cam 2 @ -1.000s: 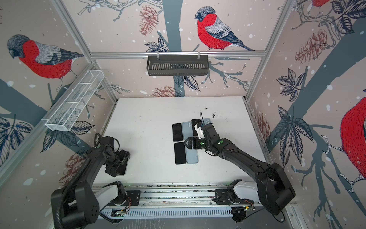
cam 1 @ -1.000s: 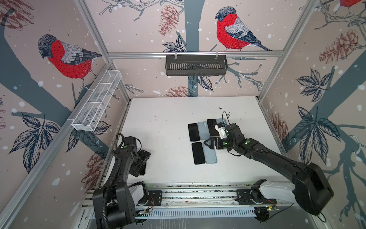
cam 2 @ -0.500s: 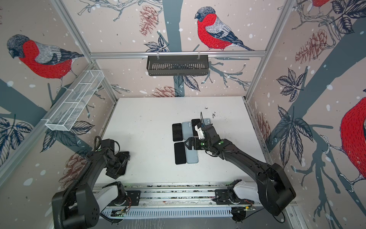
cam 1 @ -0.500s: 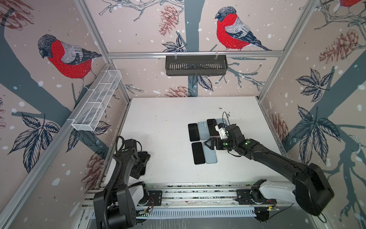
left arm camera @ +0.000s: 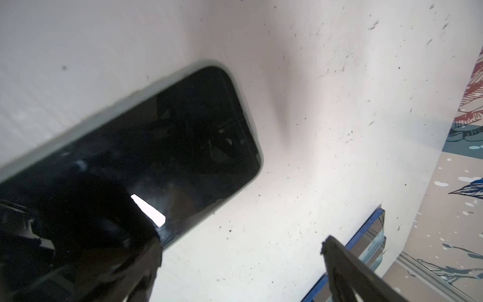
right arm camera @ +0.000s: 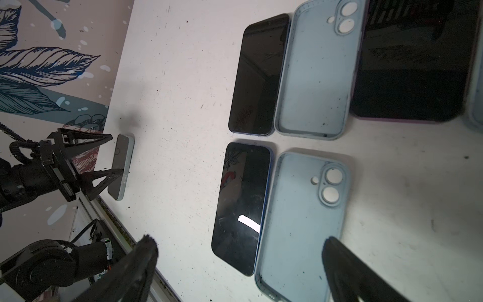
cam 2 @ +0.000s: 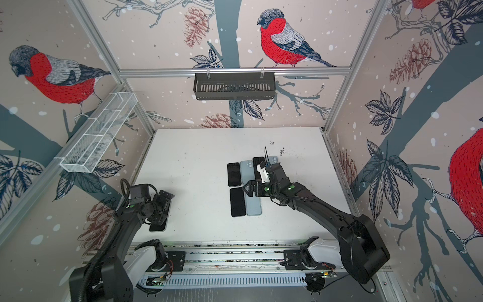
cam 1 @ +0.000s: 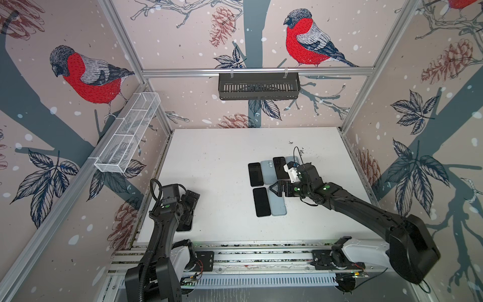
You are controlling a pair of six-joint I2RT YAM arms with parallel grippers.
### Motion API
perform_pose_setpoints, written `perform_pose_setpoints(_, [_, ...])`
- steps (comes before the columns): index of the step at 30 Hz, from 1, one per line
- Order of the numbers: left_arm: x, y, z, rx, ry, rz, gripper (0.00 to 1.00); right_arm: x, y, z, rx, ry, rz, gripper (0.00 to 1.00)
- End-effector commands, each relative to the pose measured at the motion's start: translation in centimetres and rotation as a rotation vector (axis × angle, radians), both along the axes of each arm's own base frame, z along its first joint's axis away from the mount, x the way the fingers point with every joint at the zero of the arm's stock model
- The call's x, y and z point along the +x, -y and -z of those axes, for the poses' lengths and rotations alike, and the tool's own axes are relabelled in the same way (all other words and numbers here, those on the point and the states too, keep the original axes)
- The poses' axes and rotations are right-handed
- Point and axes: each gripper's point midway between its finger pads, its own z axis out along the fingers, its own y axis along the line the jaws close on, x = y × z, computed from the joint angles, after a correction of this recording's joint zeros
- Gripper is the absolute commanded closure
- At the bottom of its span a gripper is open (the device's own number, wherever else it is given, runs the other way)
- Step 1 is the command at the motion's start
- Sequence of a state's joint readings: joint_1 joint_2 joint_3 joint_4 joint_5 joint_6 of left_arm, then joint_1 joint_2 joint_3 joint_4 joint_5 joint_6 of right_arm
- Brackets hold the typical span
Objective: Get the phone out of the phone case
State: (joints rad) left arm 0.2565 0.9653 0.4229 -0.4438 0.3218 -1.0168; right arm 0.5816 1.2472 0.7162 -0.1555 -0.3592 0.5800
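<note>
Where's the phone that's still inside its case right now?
In both top views the cased phone lies near the table's front left corner, under the left gripper, apart from the bare phones and empty cases.

The white table (cam 1: 222,162) is speckled with dark crumbs (cam 1: 290,142). Right of centre, in two rows, black phones (cam 1: 261,201) lie screen-up beside empty pale-blue cases (cam 1: 278,206) — close together. Near the left front edge a cased phone (cam 2: 158,227) lies flat, screen-up.
</note>
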Motion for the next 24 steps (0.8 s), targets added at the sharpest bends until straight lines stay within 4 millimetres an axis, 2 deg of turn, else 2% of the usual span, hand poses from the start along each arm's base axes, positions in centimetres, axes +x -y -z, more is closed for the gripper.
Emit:
perform_pose_setpoints(1, [1.8,0.9,-1.0,-0.064,0.094,0.020,0.04,0.5,-0.3,0.2,0.003,0.001,0.007,0.00])
perform_pose_setpoints(4, [2.0,0.8,-1.2,-0.059,0.083,0.022,0.05,0.6,-0.3,0.2,0.005,-0.001,0.011,0.00])
perform_pose_setpoints(8, [1.0,0.0,-1.6,-0.009,0.006,0.019,0.05,0.7,-0.3,0.3,0.005,0.000,0.010,0.00])
perform_pose_setpoints(14, [-4.0,-1.3,-1.4,0.084,-0.282,0.016,0.03,0.7,-0.4,0.6,0.007,-0.002,0.011,0.00])
perform_pose_setpoints(18, [-5.6,-1.3,-1.0,0.097,-0.352,0.031,0.03,0.8,-0.7,0.9,0.022,-0.003,0.010,0.00])
perform_pose_setpoints(24, [-6.6,-2.0,-1.4,0.141,-0.403,0.041,0.03,0.8,-0.9,1.3,0.039,-0.006,0.006,0.00])
